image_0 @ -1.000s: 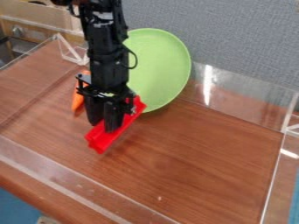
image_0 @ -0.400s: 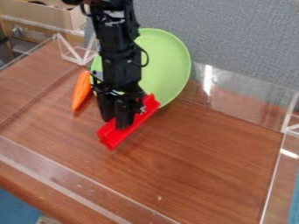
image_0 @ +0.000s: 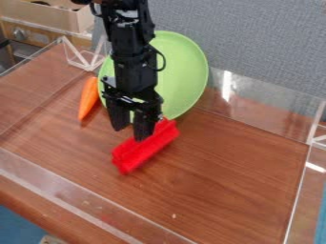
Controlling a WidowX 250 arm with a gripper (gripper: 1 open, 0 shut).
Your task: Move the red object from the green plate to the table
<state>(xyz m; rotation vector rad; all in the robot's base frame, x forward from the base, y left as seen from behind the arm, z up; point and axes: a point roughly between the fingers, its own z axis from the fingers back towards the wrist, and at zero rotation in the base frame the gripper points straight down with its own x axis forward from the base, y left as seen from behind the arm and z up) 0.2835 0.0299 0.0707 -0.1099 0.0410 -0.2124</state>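
The red object [image_0: 144,148] is a long red bar lying flat on the table [image_0: 216,181], just in front of the green plate [image_0: 178,71]. My gripper [image_0: 132,124] points straight down just above the middle of the bar's back left edge. Its black fingers [image_0: 114,116] stand apart, open, with the right one's tip overlapping the bar in view. The plate leans up behind the arm, which hides part of it.
An orange carrot [image_0: 88,97] lies on the table to the left of the gripper. Low clear acrylic walls [image_0: 274,95] edge the table at the back, right and front. Cardboard boxes [image_0: 45,14] stand beyond the back left corner.
The gripper has opened and let go of the red bar. The bar now lies flat on the table, a little to the right of where it was held.
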